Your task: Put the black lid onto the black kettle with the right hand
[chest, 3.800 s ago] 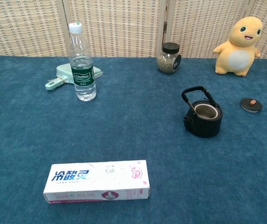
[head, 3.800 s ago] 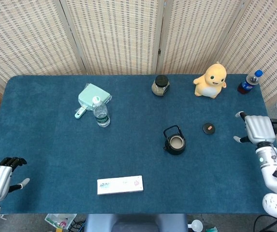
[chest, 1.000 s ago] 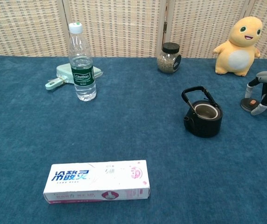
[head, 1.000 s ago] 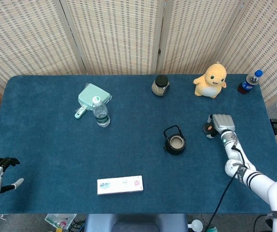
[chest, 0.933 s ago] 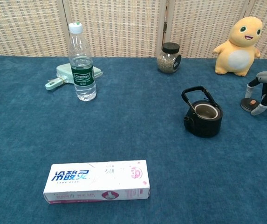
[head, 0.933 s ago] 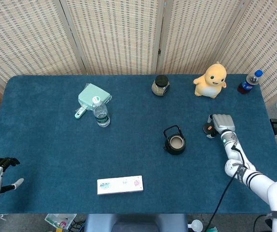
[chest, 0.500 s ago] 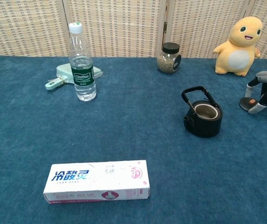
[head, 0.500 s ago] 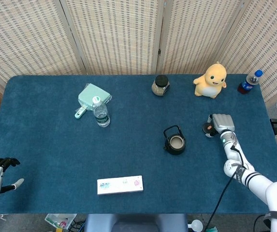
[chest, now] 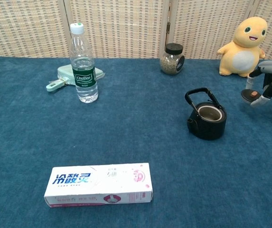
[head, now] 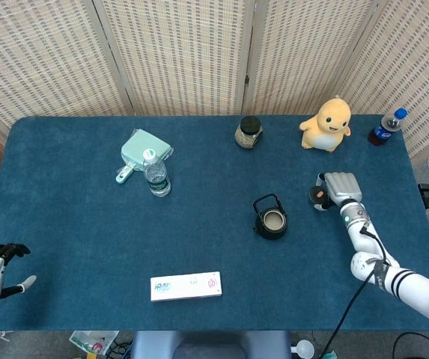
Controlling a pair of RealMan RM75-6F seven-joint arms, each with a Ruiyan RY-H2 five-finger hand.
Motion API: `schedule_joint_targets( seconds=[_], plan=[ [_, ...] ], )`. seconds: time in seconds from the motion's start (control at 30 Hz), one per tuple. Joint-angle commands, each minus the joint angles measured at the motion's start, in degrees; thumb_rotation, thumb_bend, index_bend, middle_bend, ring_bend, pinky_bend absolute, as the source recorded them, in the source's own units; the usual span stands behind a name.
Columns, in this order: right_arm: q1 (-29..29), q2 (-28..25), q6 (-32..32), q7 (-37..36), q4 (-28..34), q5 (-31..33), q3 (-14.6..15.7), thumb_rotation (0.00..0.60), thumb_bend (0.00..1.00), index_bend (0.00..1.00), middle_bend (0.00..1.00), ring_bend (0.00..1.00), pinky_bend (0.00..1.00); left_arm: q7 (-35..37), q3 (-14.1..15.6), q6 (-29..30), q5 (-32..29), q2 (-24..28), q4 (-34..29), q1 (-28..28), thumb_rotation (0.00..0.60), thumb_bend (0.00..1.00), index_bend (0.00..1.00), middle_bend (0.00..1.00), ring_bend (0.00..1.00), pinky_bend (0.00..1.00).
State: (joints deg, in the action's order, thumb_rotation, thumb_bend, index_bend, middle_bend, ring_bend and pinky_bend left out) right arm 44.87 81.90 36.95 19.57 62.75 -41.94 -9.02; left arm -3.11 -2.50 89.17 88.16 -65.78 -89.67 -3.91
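Chest view: 1 black lid [chest: 249,95], 1 black kettle [chest: 208,119].

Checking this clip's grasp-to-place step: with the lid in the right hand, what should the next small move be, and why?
Probably carry the black lid leftward toward the black kettle. The right hand holds the lid clear of the table, off to the kettle's right, and the kettle's mouth is open with its handle tilted back, so the path looks free.

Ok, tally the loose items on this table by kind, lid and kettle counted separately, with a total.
Bottles: 2 (water bottle, blue-capped bottle)
Jar: 1
Black kettle: 1
Black lid: 1
Yellow toy: 1
Toothpaste box: 1
Green brush: 1
Total: 8
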Motion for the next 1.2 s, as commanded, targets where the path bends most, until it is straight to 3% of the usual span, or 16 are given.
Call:
schedule_joint_targets(
  seconds=[0.03,0.27,0.57,0.8,1.2],
  plan=[
    [0.6,-6.0,5.0,5.3,10.8,1.8,0.2,0.6,0.25,0.46,1.0,1.0,1.0,-0.1,-0.1,0.0,-0.1,0.0,0.0,0.0,0.6,0.06,0.43,0.48,0.4,0.7],
    [2.8,-11.0,10.0,11.8,23.4,5.2,0.7,0.6,0.25,0.46,1.0,1.0,1.0,-0.1,0.0,0.1,0.0,0.1,0.0,0.1,0.6,0.06,0.43,0.48,0.4,0.7],
    [5.3,-12.3,14.1,16.5,32.0,6.6,1.4,0.6,0.25,0.46,1.0,1.0,1.0,-1.3,-0.3,0.2,-0.5,-0.1,-0.2,0.2,0.6,0.06,0.43,0.48,0.4,0.7],
    [6.6,-11.3,16.2,18.9,35.0,6.6,2.6,0.6,0.25,0.46,1.0,1.0,1.0,-1.2,-0.4,0.4,-0.6,-0.2,-0.1,0.3,0.6,0.06,0.43,0.48,0.4,0.7],
    [7.5,-9.0,16.4,19.3,34.2,6.6,4.2,0.6,0.25,0.46,1.0,1.0,1.0,-1.3,-0.4,0.4,-0.7,-0.1,-0.1,0.3,0.6,0.06,0.43,0.48,0.4,0.7]
  ],
)
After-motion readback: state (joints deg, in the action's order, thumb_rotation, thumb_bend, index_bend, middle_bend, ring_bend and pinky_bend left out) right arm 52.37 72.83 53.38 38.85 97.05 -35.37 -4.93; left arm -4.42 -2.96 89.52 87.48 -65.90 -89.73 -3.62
